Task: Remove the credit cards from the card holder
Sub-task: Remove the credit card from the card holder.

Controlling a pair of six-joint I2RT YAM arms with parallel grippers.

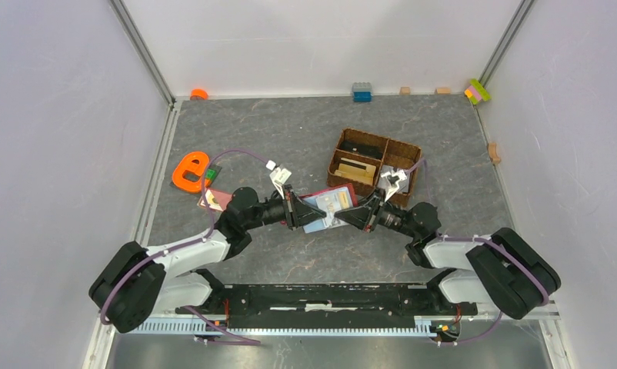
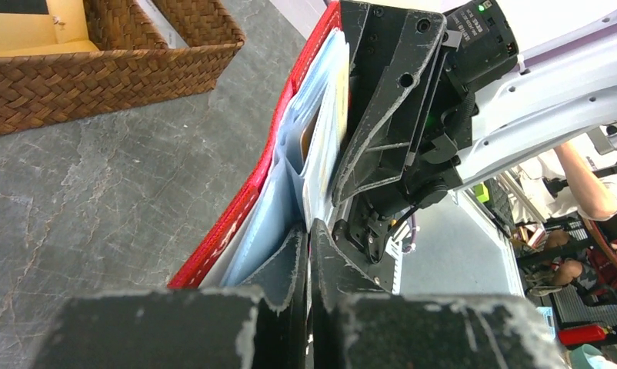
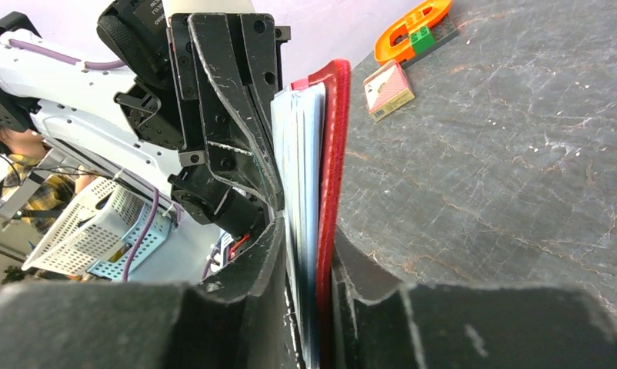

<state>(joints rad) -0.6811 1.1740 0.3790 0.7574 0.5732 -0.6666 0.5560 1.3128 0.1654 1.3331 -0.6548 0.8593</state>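
The dark red card holder [image 1: 345, 191] hangs open between my two grippers, above the table. Its light blue pockets and the credit cards [image 1: 326, 206] face upward. My left gripper [image 1: 298, 212] grips at its left end. In the left wrist view the left gripper [image 2: 308, 231] is shut, with a thin pale card edge [image 2: 325, 131] running into the tips and the red cover [image 2: 244, 207] beside them. My right gripper [image 1: 359, 216] holds the right end. In the right wrist view the right gripper [image 3: 309, 234] is shut on the red cover [image 3: 332, 154] and its blue leaves.
A brown wicker compartment basket [image 1: 376, 146] stands just behind the right gripper, with a tan card [image 1: 355, 171] inside. An orange object [image 1: 190, 171] and a red box [image 1: 215, 200] lie at the left. Small blocks [image 1: 361, 92] line the back wall.
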